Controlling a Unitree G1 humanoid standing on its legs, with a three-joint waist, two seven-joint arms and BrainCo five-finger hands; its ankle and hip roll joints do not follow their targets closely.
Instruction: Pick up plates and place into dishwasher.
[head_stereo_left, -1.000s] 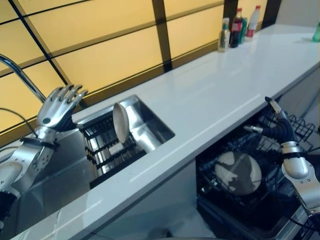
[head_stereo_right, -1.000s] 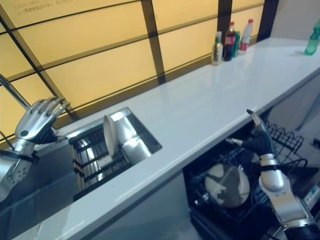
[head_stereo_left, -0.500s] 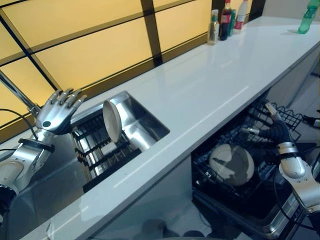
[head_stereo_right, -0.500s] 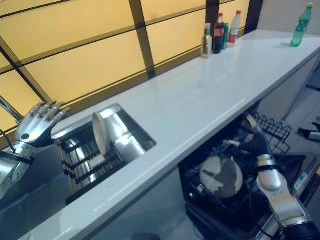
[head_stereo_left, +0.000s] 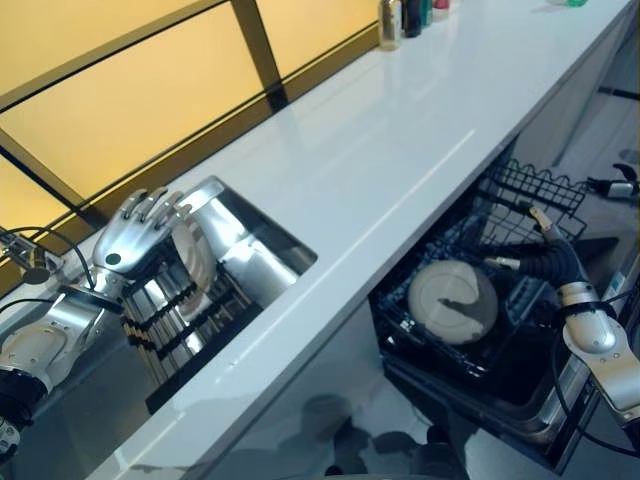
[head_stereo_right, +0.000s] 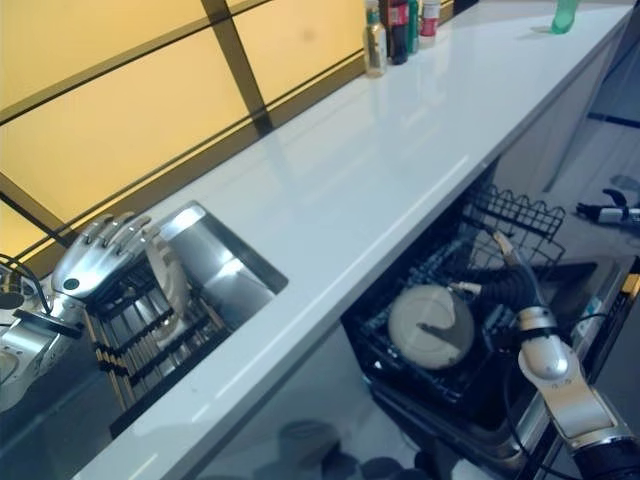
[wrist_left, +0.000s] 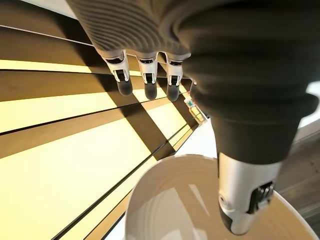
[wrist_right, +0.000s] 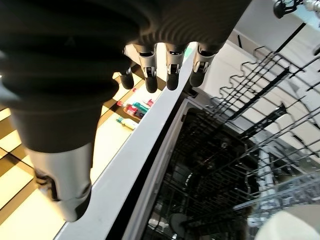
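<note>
White plates (head_stereo_left: 453, 301), white counter (head_stereo_left: 370, 170), black dishwasher rack (head_stereo_left: 470, 250), steel-grey sink (head_stereo_left: 245, 265); wall panels (head_stereo_left: 150, 110) seen yellow w/ dark strips.

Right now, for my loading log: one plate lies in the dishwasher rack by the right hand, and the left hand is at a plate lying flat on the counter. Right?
Not quite. The left hand is at a plate standing on edge in the sink rack, per the left eye view. The other plate does lie in the dishwasher rack by the right hand.

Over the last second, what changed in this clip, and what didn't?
The view itself has shifted. Beyond that, the left hand has moved from beside the sink rack to the upright plate there, fingers straight, not yet gripping. The right hand stays open over the dishwasher rack, and the plate in the dishwasher has stayed put.
</note>
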